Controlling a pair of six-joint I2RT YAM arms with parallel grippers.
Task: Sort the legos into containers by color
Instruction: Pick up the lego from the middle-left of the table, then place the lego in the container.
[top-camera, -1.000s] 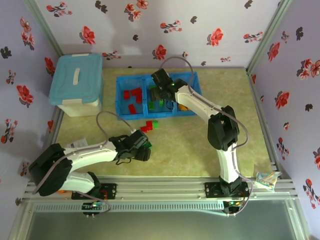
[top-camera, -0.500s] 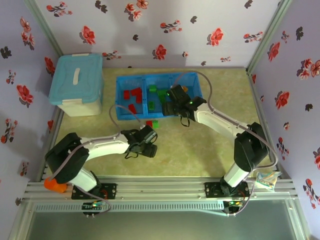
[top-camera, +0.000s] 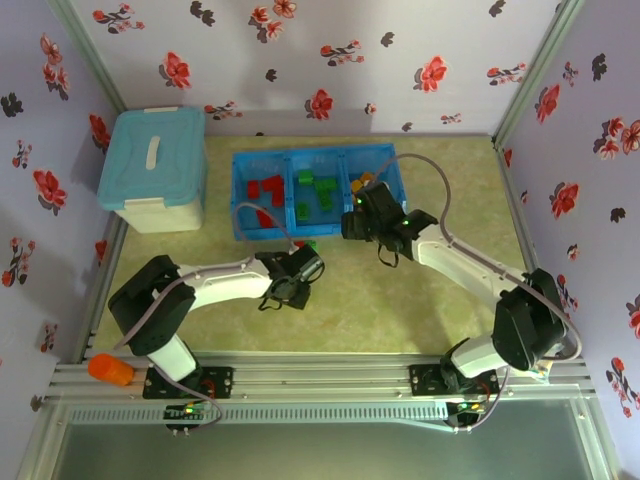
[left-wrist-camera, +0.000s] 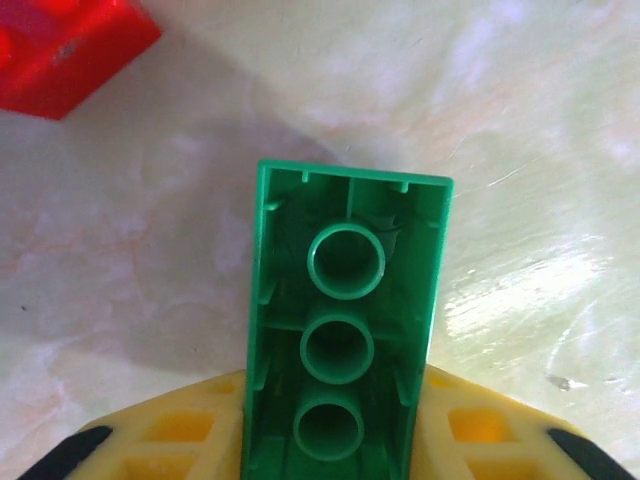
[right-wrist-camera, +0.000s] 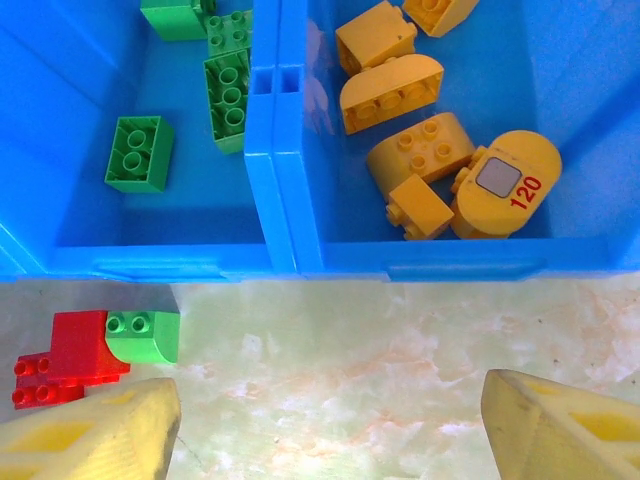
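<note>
Lilac walls (top-camera: 420, 30) printed with red and dark flowers box in a pale, marbled green worktop (top-camera: 400, 310) (glossy in places). Over it the left claw (left-wrist-camera: 335, 440) is clamped on a green lego (left-wrist-camera: 345, 300). The right claw (right-wrist-camera: 330, 440) hangs, jaws apart, before the 3 blue containers (right-wrist-camera: 270, 200) holding red, green and yellow legos.

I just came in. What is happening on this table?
Two arms are sorting toy bricks by color into a blue tray of three bins: red bricks left, green bricks middle, yellow bricks right. The left fingers are shut on a green brick. The right fingers stand open in front of the tray, near a loose red brick and a small green brick on the table.
</note>
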